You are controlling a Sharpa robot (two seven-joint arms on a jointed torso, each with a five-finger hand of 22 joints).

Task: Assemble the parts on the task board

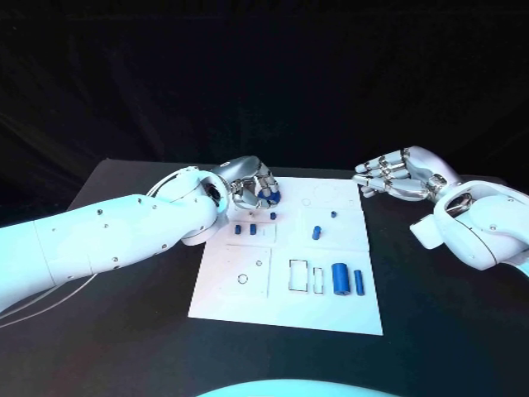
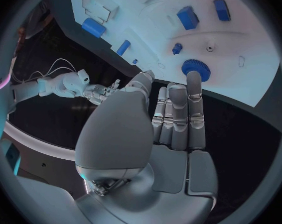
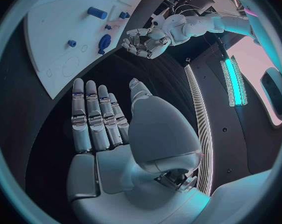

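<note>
Left wrist view: my open left hand (image 2: 172, 129) holds nothing; the blue gear (image 2: 196, 68) at my fingertips looks light, hard; pinch its toothed rim.

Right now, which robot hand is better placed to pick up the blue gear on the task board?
Left. The left robot hand reaches over the task board, fingertips at the blue gear. The right robot hand hovers open beside the board's far corner.

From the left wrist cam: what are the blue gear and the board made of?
Gear: looks like matte blue plastic, with fine teeth round the rim and no metallic glint; possibly 3D-printed, can't confirm. Board: smooth white sheet, plastic or painted; faint sheen, material uncertain.
</note>
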